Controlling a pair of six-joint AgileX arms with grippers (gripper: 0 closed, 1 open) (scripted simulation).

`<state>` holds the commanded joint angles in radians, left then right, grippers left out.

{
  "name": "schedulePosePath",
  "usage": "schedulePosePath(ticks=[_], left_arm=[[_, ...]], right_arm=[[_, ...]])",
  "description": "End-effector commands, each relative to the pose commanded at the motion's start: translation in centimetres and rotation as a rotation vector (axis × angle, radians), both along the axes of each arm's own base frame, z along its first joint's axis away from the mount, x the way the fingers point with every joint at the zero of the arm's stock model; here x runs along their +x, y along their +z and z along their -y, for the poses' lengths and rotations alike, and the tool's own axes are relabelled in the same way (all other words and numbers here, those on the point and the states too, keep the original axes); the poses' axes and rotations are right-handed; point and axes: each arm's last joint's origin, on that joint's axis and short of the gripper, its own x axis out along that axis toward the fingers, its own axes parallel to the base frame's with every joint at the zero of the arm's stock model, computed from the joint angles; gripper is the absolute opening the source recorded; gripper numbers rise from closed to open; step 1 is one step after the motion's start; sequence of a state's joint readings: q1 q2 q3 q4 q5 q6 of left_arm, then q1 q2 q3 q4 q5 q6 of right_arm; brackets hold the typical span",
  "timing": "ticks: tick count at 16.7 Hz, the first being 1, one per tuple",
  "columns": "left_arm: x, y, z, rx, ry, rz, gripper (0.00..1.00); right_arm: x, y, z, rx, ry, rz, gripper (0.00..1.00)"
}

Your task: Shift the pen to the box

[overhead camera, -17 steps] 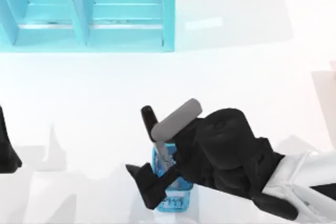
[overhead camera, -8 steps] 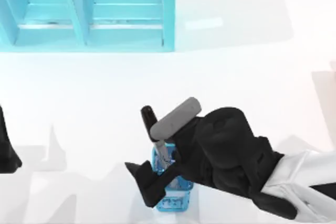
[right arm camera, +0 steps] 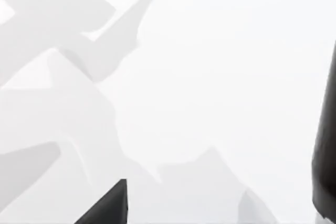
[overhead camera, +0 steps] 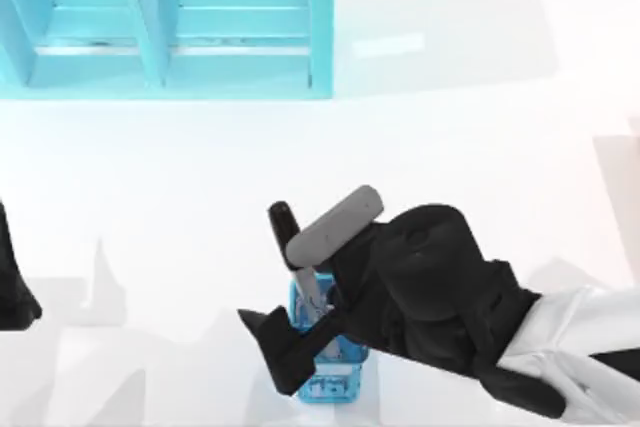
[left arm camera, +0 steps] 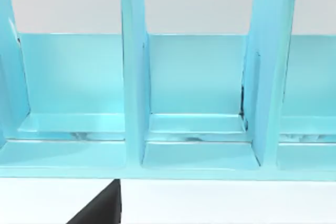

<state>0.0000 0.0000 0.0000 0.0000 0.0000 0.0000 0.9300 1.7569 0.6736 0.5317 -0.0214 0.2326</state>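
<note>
Right gripper (overhead camera: pixel 290 282) open around one pen (overhead camera: pixel 298 262), black cap up, over one blue cup (overhead camera: pixel 330 372) directly beneath it, one turquoise box (overhead camera: pixel 170 22) well apart toward the table's far left; left gripper (overhead camera: pixel 15 287) parked at left edge, finger state unclear.

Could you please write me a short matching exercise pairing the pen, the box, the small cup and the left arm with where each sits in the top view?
1. pen
2. box
3. small blue cup
4. left arm

A. parked at the table's left edge
B. at the top left of the table
C. standing in the cup, black cap up
D. at the bottom centre, under the right gripper

Pairs: 1-C, 2-B, 3-D, 4-A
</note>
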Motion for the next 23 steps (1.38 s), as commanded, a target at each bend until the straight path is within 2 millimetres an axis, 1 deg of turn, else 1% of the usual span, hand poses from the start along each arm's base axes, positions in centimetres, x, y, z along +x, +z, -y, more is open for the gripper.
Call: schedulePosePath(ticks=[1,3,6,8,10,13,15,17,18,23], left_arm=[[0.0,0.0,0.0,0.000,0.000,0.000,1.00],[0.0,0.0,0.0,0.000,0.000,0.000,1.00],[0.0,0.0,0.0,0.000,0.000,0.000,1.00],[0.0,0.0,0.0,0.000,0.000,0.000,1.00],[0.0,0.0,0.0,0.000,0.000,0.000,1.00],[0.0,0.0,0.0,0.000,0.000,0.000,1.00],[0.0,0.0,0.0,0.000,0.000,0.000,1.00],[0.0,0.0,0.0,0.000,0.000,0.000,1.00],[0.0,0.0,0.0,0.000,0.000,0.000,1.00],[0.0,0.0,0.0,0.000,0.000,0.000,1.00]], right_arm=[[0.0,0.1,0.0,0.000,0.000,0.000,0.00],[0.4,0.8,0.5,0.002,0.005,0.003,0.00],[1.5,3.1,2.2,-0.007,0.012,-0.001,0.00],[2.1,5.4,4.2,-0.018,0.013,-0.010,0.00],[2.3,7.9,6.6,-0.027,0.011,-0.021,0.00],[1.7,11.7,10.7,-0.025,0.005,-0.026,0.00],[0.8,13.5,12.9,-0.013,0.002,-0.015,0.00],[0.1,14.6,14.4,-0.004,0.000,-0.005,0.00],[-0.1,14.9,14.8,-0.001,0.000,-0.001,0.00],[-0.1,14.9,14.9,-0.001,0.003,-0.005,0.00]])
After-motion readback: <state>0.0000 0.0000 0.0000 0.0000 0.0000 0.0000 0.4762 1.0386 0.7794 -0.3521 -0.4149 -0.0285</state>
